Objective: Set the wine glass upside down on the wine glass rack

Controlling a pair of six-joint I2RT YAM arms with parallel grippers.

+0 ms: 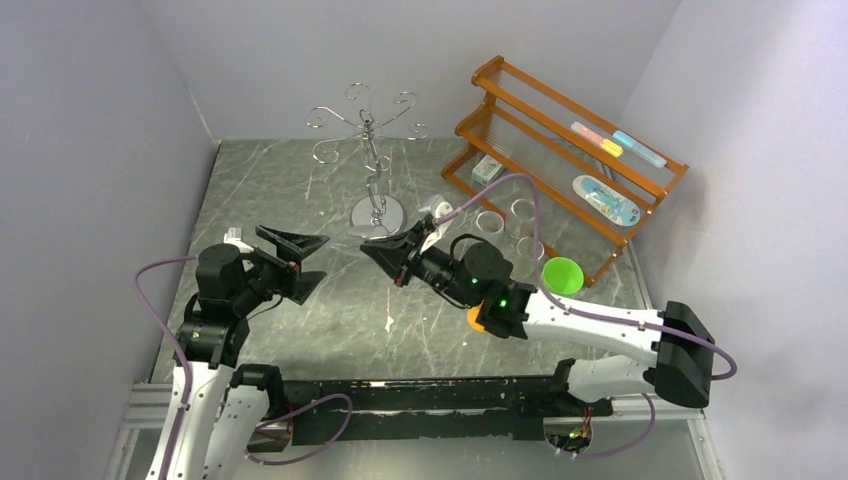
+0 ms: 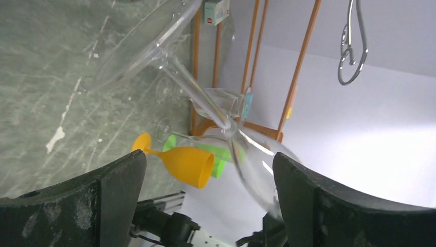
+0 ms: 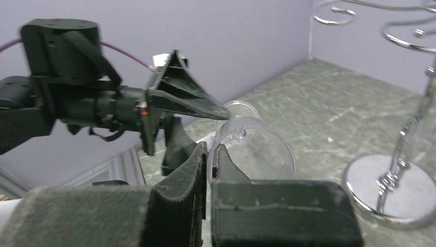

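My right gripper (image 3: 210,149) is shut on the rim of a clear wine glass (image 3: 254,149). It holds the glass on its side above the table, stem and foot pointing toward my left gripper (image 1: 312,262). In the left wrist view the glass (image 2: 205,103) runs diagonally from its foot at upper left to its bowl beside the right finger (image 2: 319,206). My left gripper (image 2: 209,157) is open and empty, with its jaws wide and apart from the glass. The chrome wine glass rack (image 1: 370,160) stands at the back centre on its round mirrored base (image 3: 388,185), behind my right gripper (image 1: 385,255).
An orange-brown wooden shelf (image 1: 570,150) stands at the back right, with clear glasses (image 1: 522,210) in front of it. A green cup (image 1: 562,275) and an orange goblet (image 2: 187,164) sit near the right arm. Walls close in the left, back and right sides.
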